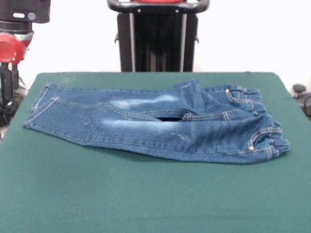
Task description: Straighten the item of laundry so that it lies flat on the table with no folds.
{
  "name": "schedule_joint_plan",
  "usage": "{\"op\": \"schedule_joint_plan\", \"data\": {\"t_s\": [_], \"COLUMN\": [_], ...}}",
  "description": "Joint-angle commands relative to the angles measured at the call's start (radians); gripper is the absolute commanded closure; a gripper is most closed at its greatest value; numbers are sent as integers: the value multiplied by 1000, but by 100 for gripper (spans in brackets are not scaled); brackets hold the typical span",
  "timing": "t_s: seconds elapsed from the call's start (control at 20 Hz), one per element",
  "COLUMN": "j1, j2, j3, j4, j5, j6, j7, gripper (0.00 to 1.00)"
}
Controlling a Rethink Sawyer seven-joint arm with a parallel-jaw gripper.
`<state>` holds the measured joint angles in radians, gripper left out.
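Denim jeans (pixel 155 124) folded, legs overlapping | green table (pixel 146 194) | claw at far left edge

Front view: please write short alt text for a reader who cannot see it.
A small pair of blue jeans lies on a green table, legs to the picture's left and waistband to the right, with the cloth bunched and folded near the crotch. A pincer is visible at the far left edge.

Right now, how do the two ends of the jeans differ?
The waistband end at picture right is bunched and puckered, with pockets and rivets; the cuff end at left lies flat, with plain stitched hems. The waistband end looks thicker and raised; the cuff end thinner. Both rest on the green table.
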<state>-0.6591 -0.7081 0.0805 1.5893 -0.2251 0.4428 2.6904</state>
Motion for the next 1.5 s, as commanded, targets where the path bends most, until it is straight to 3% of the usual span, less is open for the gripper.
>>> {"op": "schedule_joint_plan", "data": {"t_s": [0.05,0.55,1.25,1.5], "j1": [42,26,100,100], "j2": [70,68,72,79], "j3": [75,99,70,67], "j4": [-10,0,11,17], "j5": [-59,-39,5,2], "j6": [130,151,141,117], "j7": [-153,-160,-33,-36], "gripper": [0,0,0,0]}}
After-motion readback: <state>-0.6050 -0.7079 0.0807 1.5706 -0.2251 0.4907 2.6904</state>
